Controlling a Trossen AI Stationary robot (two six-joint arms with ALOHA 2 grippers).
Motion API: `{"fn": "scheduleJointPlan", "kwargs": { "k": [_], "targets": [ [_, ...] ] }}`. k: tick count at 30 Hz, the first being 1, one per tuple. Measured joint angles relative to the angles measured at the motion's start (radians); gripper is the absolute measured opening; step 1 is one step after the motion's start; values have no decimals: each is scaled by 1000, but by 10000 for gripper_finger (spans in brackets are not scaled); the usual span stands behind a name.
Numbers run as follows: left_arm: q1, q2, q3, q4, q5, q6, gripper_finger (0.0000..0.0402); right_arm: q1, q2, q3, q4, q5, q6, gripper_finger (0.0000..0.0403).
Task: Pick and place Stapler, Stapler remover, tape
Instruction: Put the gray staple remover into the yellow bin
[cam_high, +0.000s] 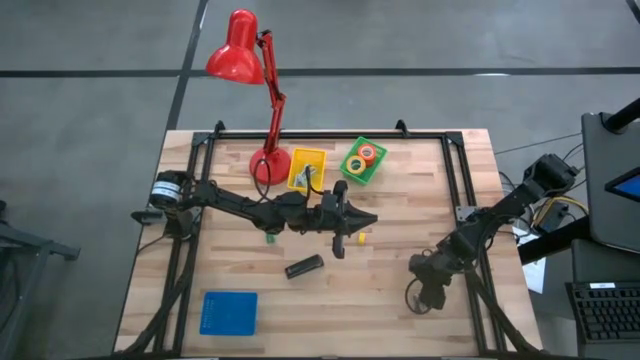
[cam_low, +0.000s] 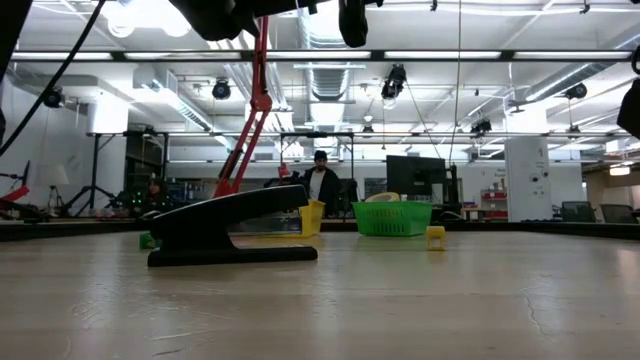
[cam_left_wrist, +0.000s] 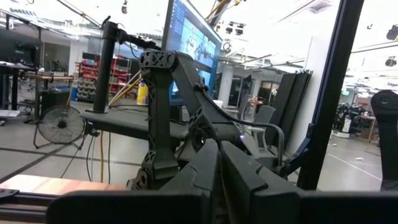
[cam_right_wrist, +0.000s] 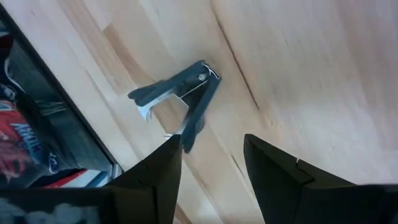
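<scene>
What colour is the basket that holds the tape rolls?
Green; the basket shows best in the high view.

The table (cam_high: 400, 290) is pale, smooth wood; the stapler (cam_low: 232, 228) looks matt black plastic; the lamp (cam_high: 236, 50) is glossy red.

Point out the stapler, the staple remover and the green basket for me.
stapler (cam_high: 304, 267): high view, middle of its black body.
staple remover (cam_right_wrist: 180, 93): right wrist view, on its upper jaw arm.
green basket (cam_high: 351, 177): high view, on its near rim.
</scene>
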Motion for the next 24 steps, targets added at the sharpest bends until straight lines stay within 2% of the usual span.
{"fn": "scheduleJointPlan", "kwargs": {
  "k": [13,24],
  "targets": [
    [0,0,0,-4,-4,0,23,57,2,0,41,26,75,168],
    [0,0,0,-6,-3,-3,23,78,2,-1,46,61,100,147]
  ]
}}
